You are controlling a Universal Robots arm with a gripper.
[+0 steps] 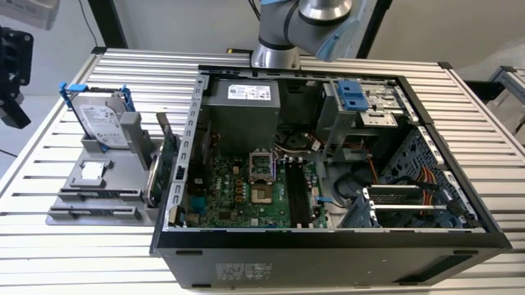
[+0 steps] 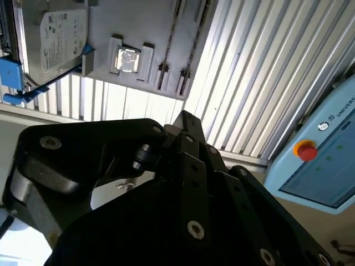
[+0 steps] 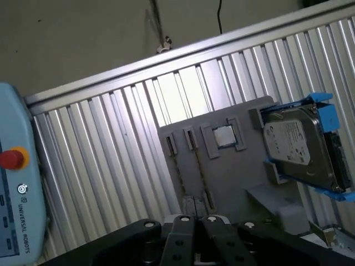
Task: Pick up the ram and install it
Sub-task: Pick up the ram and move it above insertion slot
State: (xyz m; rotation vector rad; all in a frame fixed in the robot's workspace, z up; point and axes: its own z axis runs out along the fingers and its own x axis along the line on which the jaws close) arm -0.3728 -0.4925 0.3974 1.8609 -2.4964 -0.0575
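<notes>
The gripper [image 3: 197,221] hangs apart from the ribbed table [image 3: 111,166], facing the grey parts fixture [image 3: 233,177]. It is closed. The ram [image 3: 198,169] seems to stand edge-on in a fixture slot just beside the processor chip [image 3: 224,136], at the exterior view's left of the open computer case [image 1: 328,243]. It is likely light, stiff and fragile, and best pinched across its thin faces near the middle.

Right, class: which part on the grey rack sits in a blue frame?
The silver hard drive, standing upright; the small square chip lies flat, with nothing blue around it.
</notes>
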